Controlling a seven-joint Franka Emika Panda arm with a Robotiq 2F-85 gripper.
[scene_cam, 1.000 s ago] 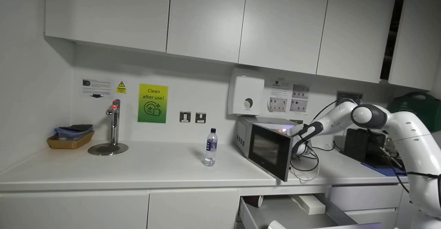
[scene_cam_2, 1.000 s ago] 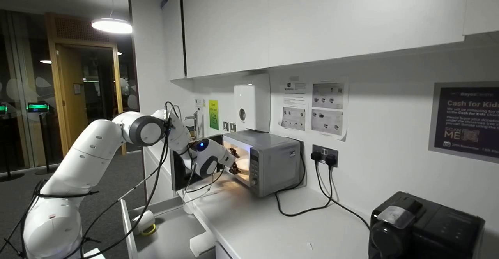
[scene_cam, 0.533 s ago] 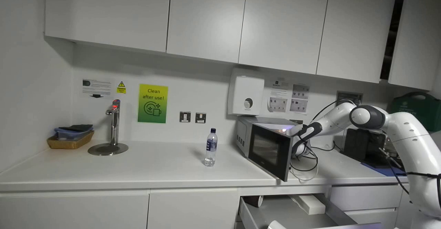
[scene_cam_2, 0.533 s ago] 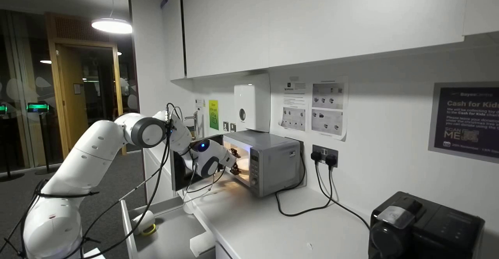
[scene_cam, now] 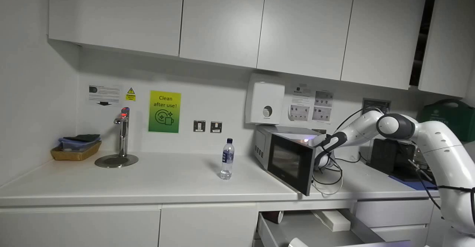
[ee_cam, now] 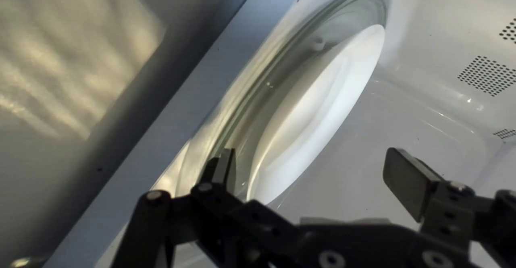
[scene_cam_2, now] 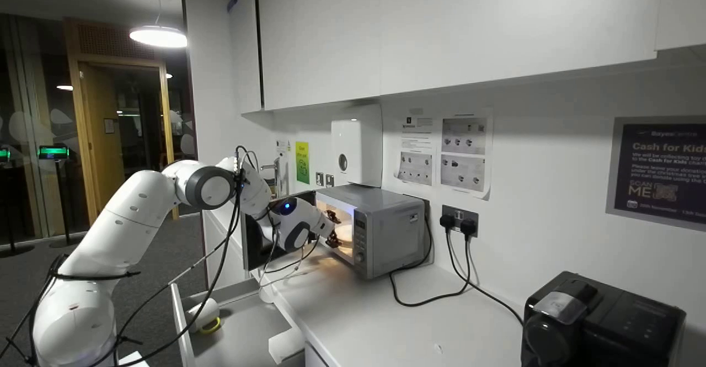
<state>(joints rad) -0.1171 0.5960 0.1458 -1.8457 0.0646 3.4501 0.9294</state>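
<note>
Above the back edge of the counter, "Clean after use!" is read on a green sign and "SCAN ME" on a dark poster; lettering on the labelled bottle cannot be read. Within the microwave, a white plate is carried on a glass turntable. The gripper is placed at the microwave's mouth near the plate's rim, jaws wide apart. A mug and white box are contained in the open drawer, a blue tub in the basket at the counter's corner.
</note>
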